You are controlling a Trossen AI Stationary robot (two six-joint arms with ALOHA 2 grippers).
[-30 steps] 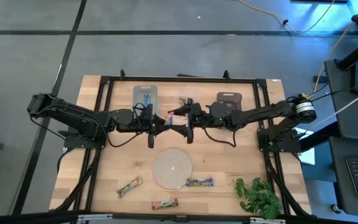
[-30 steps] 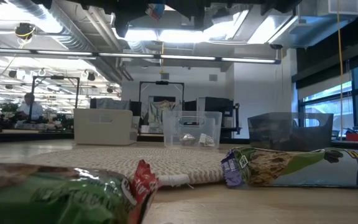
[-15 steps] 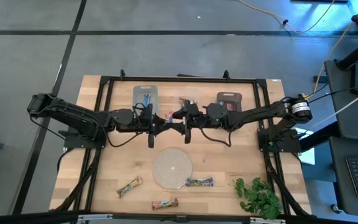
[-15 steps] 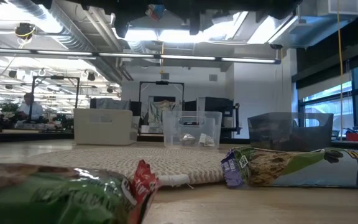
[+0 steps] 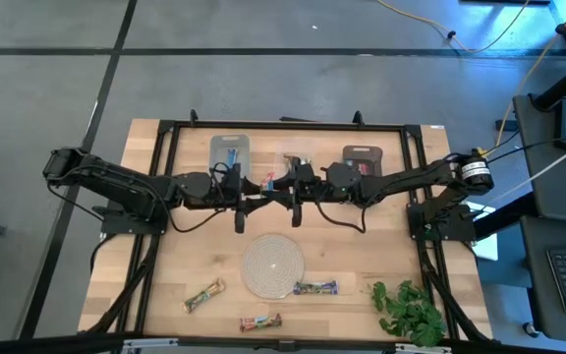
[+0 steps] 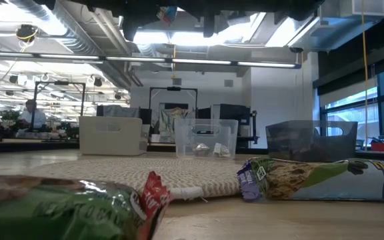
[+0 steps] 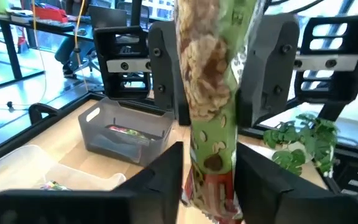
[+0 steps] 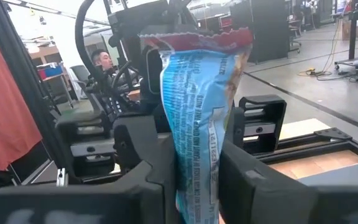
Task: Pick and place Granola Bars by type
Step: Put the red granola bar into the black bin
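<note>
Above the table's middle my two grippers meet tip to tip, both level. Between them is one granola bar (image 5: 268, 182), green with a granola picture on one face (image 7: 211, 106), pale blue print on the other (image 8: 199, 112). My right gripper (image 8: 194, 180) is shut on it. My left gripper (image 7: 209, 180) stands open, a finger on either side of the bar's red end (image 7: 211, 198), a dark gap on one side. Three more granola bars (image 5: 204, 294) (image 5: 315, 288) (image 5: 260, 322) lie flat near the front edge. My right gripper pinches the granola bar's end (image 8: 197, 168) between its two fingers, one on each long edge. The fingers come level from the table's right and lie along the bar. The bar is clear of the table and reaches out toward my left gripper.
Three bins stand at the far side: a grey one (image 5: 230, 152) with a blue bar, a clear one (image 5: 293, 159) and a dark one (image 5: 364, 155). A round woven mat (image 5: 273, 265) lies at the centre front, a leafy sprig (image 5: 411, 310) at the front right.
My right gripper has edged toward my left gripper. The bar has stayed in place, high above the table.
</note>
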